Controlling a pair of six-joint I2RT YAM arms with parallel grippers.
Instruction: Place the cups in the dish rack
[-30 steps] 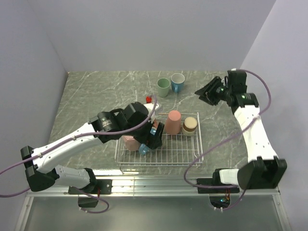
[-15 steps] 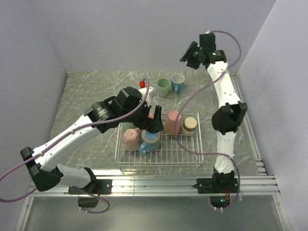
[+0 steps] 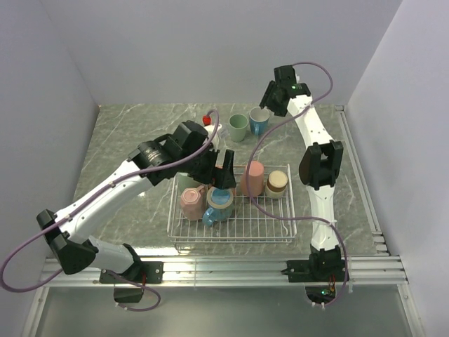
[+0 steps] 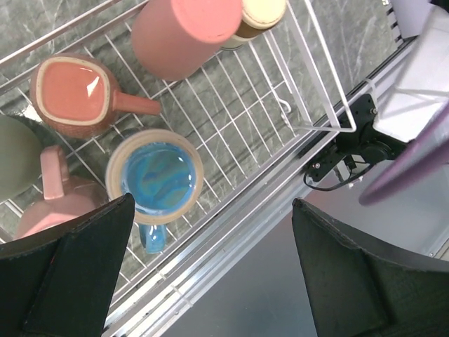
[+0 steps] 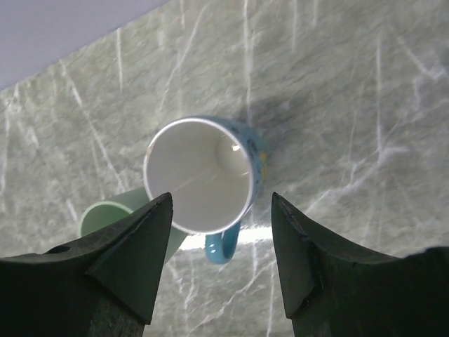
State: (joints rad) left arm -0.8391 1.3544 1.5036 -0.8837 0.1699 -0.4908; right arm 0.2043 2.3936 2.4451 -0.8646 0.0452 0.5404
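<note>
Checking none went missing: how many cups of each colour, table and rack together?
Pink or salmon cups: 3
Blue cups: 2
Green cups: 2, one half out of view
Brown cup: 1
Total: 8

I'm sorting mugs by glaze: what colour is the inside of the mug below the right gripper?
White inside the blue mug, clearest in the right wrist view.

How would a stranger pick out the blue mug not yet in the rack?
Past the far edge of the white wire dish rack, two cups stand on the marble table. It is the blue mug on the right: white inside, with a handle, beside a sage green cup.
</note>
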